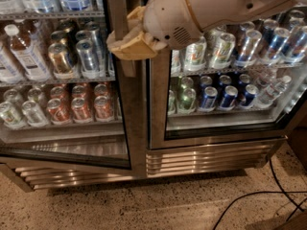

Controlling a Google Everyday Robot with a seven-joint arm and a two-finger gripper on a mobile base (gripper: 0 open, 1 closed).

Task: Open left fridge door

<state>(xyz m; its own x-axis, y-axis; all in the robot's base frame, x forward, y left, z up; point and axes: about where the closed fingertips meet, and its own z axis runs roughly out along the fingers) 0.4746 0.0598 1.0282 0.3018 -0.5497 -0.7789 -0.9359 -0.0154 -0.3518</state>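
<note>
The left fridge door (128, 110) is a glass pane in a wide brushed-steel frame. Its bottom edge slants away from the fridge base, so it stands slightly ajar. My gripper (126, 44), with tan pads on a white arm (201, 8), sits at the upper part of this door's right frame edge, where the two doors meet. The arm leaves the frame above it in view.
The right glass door (158, 128) is flush and shut. Shelves behind both doors hold several cans and bottles (72, 56). A steel grille (206, 158) runs along the base. Black cables (259, 195) lie on the speckled floor at the right.
</note>
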